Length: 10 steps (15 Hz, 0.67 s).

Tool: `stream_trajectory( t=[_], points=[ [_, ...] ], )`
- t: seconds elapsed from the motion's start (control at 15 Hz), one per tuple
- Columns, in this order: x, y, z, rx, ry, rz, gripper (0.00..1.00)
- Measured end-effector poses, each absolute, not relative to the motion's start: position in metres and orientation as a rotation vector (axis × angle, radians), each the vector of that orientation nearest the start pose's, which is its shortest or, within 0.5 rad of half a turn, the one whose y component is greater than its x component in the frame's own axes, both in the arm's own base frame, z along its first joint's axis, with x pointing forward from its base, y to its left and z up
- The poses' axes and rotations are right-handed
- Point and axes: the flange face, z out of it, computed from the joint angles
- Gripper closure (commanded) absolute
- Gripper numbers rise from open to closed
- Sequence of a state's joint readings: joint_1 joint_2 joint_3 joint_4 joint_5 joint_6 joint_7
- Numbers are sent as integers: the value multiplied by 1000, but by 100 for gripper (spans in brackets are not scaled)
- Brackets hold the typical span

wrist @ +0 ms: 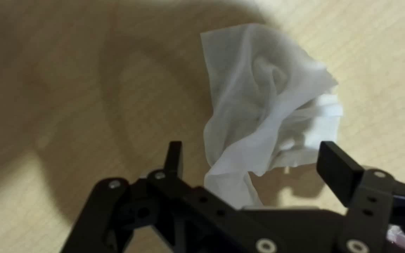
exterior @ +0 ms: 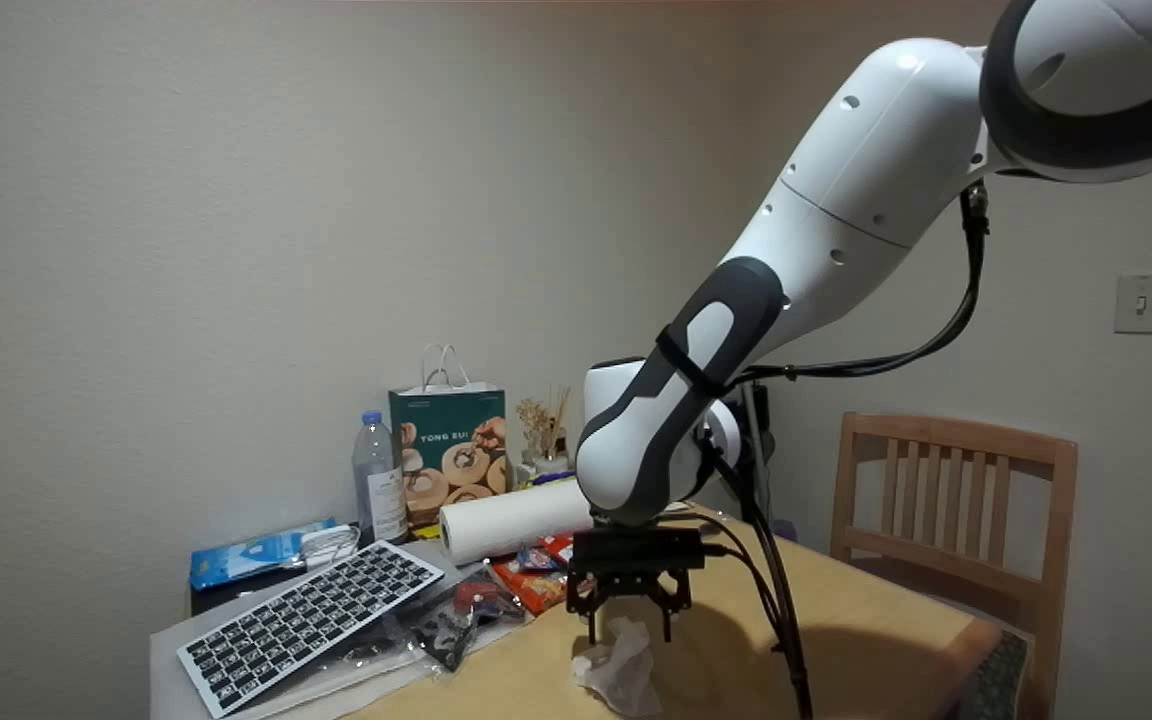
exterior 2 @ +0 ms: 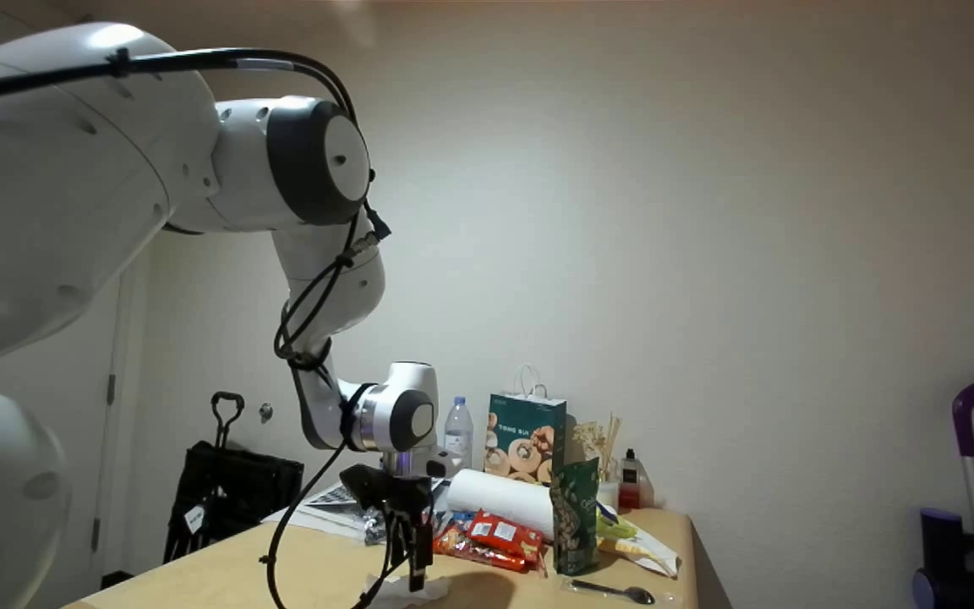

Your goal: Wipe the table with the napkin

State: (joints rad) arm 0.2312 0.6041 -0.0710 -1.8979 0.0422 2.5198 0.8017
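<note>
Two fingers [wrist: 338,172] of my claw [exterior: 629,634] stand wide apart, gripping nothing, over the crumpled napkin [wrist: 244,95] lying on the table [exterior: 826,610], and since it looks light, limp and easily torn, I would best pinch gently at its bunched ridge [wrist: 253,147] near the middle.

White napkin [wrist: 255,105] thin, crumpled, creased into folds; lies on light tan wooden table [exterior: 836,590].
</note>
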Motion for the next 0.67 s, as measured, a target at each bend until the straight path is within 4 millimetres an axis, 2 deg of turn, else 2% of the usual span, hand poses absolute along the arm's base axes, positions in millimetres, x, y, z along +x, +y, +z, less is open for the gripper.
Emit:
stream_trajectory(
  t=[0.07,0.2,0.47,0.67],
  points=[
    [628,101,178,-2956,1064,-60,25],
    [634,99,168,-2927,1130,-94,32],
    [642,98,151,-2884,1244,-134,60],
    [648,100,155,-2852,1309,-163,79]
  ],
)
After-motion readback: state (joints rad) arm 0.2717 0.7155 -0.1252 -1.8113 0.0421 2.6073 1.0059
